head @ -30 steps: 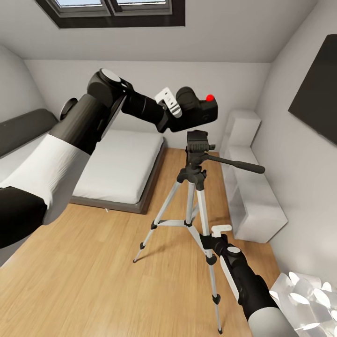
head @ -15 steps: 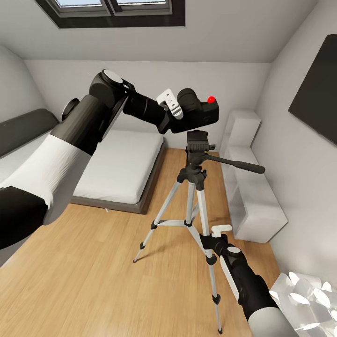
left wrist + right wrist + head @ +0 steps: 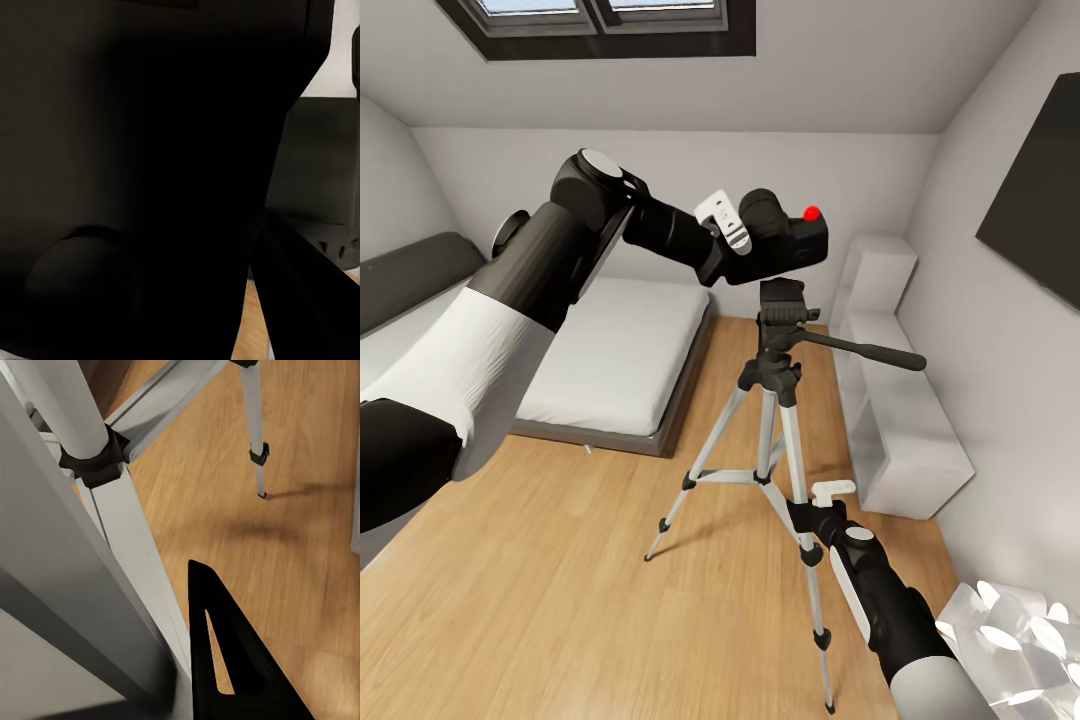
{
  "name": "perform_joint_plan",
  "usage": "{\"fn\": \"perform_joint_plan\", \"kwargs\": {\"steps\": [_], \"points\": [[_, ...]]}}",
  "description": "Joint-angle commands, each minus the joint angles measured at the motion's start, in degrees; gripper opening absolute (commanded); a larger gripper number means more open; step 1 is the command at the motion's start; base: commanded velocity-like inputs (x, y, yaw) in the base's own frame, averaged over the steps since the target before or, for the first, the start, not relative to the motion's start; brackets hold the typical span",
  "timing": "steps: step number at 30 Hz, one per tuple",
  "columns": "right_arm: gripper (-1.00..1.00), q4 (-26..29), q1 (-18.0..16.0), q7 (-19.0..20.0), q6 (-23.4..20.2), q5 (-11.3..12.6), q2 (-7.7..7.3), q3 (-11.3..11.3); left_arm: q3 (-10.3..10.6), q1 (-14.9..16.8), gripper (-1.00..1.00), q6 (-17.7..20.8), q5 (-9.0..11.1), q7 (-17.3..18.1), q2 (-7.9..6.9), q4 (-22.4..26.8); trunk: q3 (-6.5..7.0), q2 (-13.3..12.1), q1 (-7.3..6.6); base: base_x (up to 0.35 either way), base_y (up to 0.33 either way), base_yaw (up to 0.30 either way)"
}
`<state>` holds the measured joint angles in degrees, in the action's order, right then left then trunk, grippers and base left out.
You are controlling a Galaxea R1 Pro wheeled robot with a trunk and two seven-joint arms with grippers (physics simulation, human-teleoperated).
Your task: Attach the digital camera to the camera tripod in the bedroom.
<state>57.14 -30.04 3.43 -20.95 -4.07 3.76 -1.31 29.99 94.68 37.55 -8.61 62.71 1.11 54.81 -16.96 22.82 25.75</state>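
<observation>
The left gripper (image 3: 732, 232) pinches the digital camera (image 3: 785, 240) just above the camera tripod (image 3: 780, 400) head, while the right gripper (image 3: 822, 497), at 6 o'clock, clamps a tripod leg.

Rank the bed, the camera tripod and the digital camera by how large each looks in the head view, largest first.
1. camera tripod: spans the most height in the picture, though it stands nearer the lens than the bed.
2. bed: covers comparable area, so first and second are unsure.
3. digital camera: clearly smallest, held in the left gripper.
</observation>
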Motion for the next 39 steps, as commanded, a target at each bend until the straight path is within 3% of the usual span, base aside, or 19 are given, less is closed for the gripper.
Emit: {"fn": "perform_joint_plan", "kwargs": {"steps": [1,10,22,39], "points": [[-1.0,0.08,-0.01,0.26,-0.33,-0.76,0.02,0.06,-0.06,0.06,-1.0,0.31,-0.43,0.49,0.03,0.04,-0.11,0.1,0.04,0.0,0.0,0.0],[-1.0,0.08,-0.01,0.26,-0.32,-0.76,0.02,0.06,-0.06,0.06,-1.0,0.33,0.25,1.11,0.04,0.1,-0.11,0.1,0.04,0.0,0.0,0.0],[-1.0,0.08,-0.01,0.22,-0.37,-0.76,0.02,0.08,0.78,0.06,-1.0,0.28,4.58,1.26,-0.15,0.2,-0.11,0.1,0.04,0.0,0.0,0.0],[-1.0,0.08,-0.01,0.19,-0.34,-0.76,-0.02,0.08,2.29,0.06,-1.0,0.33,5.26,1.4,-0.33,0.21,-0.11,0.1,0.04,0.0,0.0,0.0]]}}
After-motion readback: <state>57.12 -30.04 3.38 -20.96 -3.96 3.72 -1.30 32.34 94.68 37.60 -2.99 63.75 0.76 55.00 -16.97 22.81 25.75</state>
